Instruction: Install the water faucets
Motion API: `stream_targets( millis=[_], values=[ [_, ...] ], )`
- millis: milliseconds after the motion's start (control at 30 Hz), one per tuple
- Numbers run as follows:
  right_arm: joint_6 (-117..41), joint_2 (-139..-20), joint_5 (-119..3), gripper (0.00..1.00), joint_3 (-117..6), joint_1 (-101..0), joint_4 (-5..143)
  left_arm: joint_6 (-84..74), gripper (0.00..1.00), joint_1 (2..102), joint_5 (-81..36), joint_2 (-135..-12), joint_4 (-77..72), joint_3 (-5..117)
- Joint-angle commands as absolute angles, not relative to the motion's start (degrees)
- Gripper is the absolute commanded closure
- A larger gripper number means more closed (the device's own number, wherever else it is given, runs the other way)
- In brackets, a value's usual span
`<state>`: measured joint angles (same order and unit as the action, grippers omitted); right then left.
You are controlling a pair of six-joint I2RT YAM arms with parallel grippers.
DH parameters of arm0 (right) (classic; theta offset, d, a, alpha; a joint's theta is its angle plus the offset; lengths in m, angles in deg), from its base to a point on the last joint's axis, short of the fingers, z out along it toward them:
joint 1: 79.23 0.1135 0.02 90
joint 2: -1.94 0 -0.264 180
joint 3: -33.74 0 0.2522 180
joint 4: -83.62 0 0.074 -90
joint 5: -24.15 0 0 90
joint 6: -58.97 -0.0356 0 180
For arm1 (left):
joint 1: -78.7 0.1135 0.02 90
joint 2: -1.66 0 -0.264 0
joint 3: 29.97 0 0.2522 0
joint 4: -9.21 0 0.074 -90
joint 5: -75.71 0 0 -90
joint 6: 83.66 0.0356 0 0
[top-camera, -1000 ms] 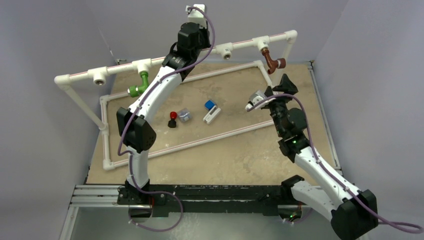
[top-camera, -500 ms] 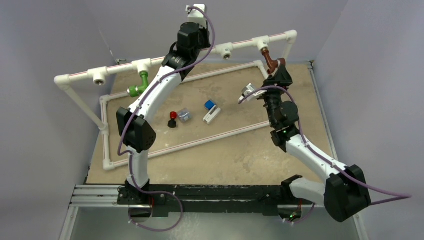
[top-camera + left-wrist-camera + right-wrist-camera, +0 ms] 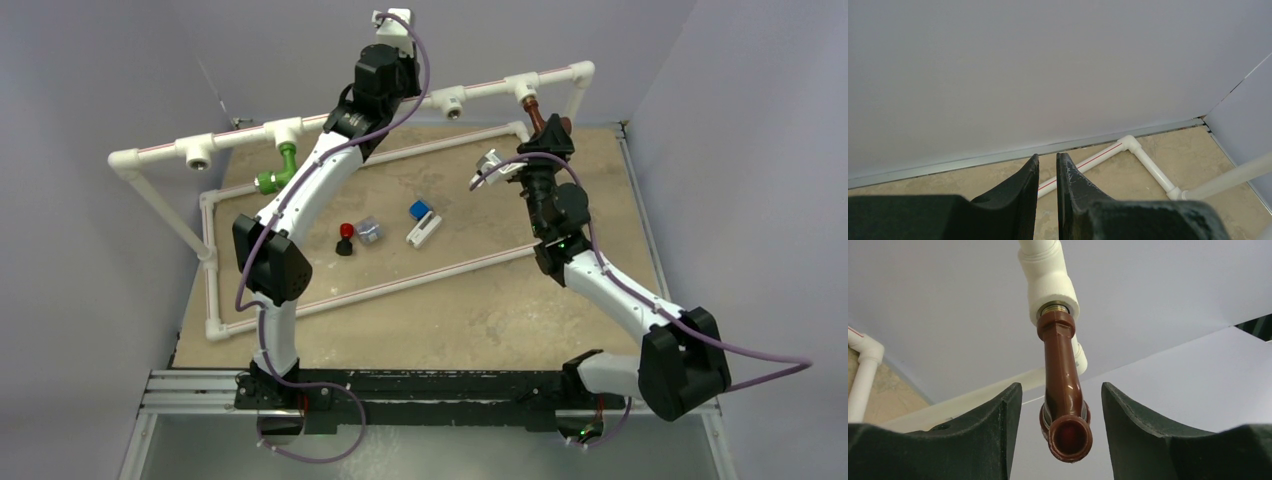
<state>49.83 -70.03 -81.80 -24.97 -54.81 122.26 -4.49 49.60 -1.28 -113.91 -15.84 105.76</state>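
Brown faucet (image 3: pixel 1063 385), half hidden from above, shows centre-frame at the wrist between the right gripper's (image 3: pixel 1060 390) spread fingers, untouched; left gripper (image 3: pixel 1048 162) nearly closed, empty.

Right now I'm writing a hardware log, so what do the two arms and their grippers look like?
The left arm and right arm have white tubular links joined by bulky black joint housings, with a purple cable looping along each. The left gripper and right gripper have dark, curved, tapering fingers. A green light glows on the right arm.
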Motion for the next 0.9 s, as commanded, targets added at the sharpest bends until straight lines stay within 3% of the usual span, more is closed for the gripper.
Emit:
stream_targets(
  millis=[0,267,500,867],
  values=[
    [46.8,-69.7,-82.5,0.42,-26.5,-55.5,123.7,-3.4,0.83,50.2,-5.5,-117.5,-29.4,102.5],
    [44.5,-70.9,-84.5,0.62,-25.3,-56.0,125.9,-3.5,0.83,50.1,-5.7,-117.6,-29.4,102.4],
    [40.5,-71.5,-85.7,1.0,-27.6,-56.0,124.3,-3.4,0.83,50.1,-5.4,-117.5,-29.4,102.3],
    [23.1,-69.6,-86.0,1.0,-30.7,-56.0,117.8,-3.8,0.83,50.1,-5.7,-117.0,-29.8,102.1]
  ],
)
